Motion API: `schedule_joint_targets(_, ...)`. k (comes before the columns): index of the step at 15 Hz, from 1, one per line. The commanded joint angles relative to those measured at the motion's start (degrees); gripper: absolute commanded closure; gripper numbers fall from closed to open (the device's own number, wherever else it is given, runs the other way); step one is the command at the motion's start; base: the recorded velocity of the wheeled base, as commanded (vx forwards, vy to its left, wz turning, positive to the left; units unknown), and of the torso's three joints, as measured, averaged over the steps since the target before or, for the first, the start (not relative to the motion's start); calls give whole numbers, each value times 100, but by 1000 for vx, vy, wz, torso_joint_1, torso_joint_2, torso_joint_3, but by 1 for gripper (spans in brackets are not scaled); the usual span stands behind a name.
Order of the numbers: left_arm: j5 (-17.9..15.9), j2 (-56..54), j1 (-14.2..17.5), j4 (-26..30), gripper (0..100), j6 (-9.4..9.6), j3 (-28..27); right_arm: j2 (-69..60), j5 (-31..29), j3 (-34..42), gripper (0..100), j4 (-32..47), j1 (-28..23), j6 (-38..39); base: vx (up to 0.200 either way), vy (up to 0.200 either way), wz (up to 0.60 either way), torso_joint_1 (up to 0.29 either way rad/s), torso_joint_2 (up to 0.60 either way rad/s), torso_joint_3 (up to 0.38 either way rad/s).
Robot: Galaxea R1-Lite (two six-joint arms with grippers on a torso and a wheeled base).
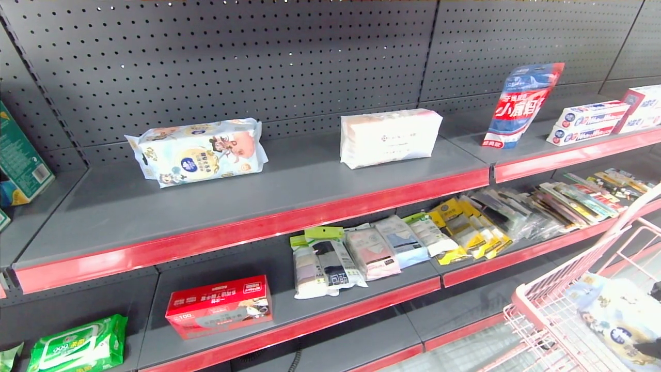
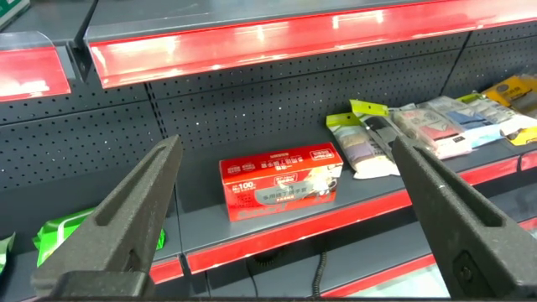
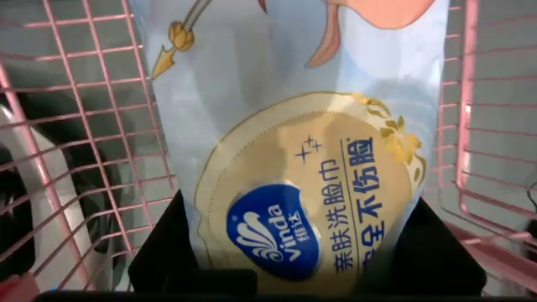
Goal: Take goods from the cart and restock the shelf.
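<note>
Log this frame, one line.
phase: picking | right gripper: at pale-blue cartoon-printed tissue pack in pink wire cart | left gripper: open, facing grey red-edged shelf

place: shop | evidence: pegboard-backed shelf (image 1: 289,191), red price rails (image 1: 258,227), packaged goods (image 1: 387,137), pink cart (image 1: 568,266)

The left hand (image 2: 285,147) stood with its two dark, foam-padded fingers (image 2: 134,218) spread wide, nothing between them. Beyond it lay a grey metal shelf (image 2: 197,222) with a glossy red front strip, backed by a dark perforated panel (image 2: 252,109). On the shelf sat a red cardboard box (image 2: 281,180), with clear packets of folded garments (image 2: 394,138) near one end of it and a green soft wipes pack (image 2: 52,239) well apart at the other.
</note>
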Motion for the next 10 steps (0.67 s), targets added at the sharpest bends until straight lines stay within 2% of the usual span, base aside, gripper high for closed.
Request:
schedule_joint_targets(1, 1, 5, 1, -1, 0, -1, 0, -955, -196, 65, 100, -6, 122, 606, 0, 0, 0, 0, 0, 0)
schedule_joint_targets(3, 1, 5, 1, -1, 0, -1, 0, -1562, -609, 109, 100, -6, 641, 1775, 0, 0, 0, 0, 0, 0)
schedule_joint_targets(4, 1, 5, 1, -1, 0, -1, 0, -2010, -952, 127, 100, -6, 1151, 2636, 0, 0, 0, 0, 0, 0)
schedule_joint_targets(5, 1, 5, 1, -1, 0, -1, 0, -2353, -1136, 197, 100, -6, 1590, 3181, 0, 0, 0, 0, 0, 0)
schedule_joint_targets(6, 1, 5, 1, -1, 0, -1, 0, -2660, -1277, 276, 100, -6, 1977, 3533, 0, 0, 0, 0, 0, 0)
schedule_joint_targets(8, 1, 5, 1, -1, 0, -1, 0, -3671, -1646, 514, 100, 12, 3102, 4166, 0, 0, 0, 0, 0, 0)
schedule_joint_targets(10, 1, 5, 1, -1, 0, -1, 0, -4629, -1919, 610, 100, 205, 4007, 4315, 0, 0, 0, 0, 0, 0)
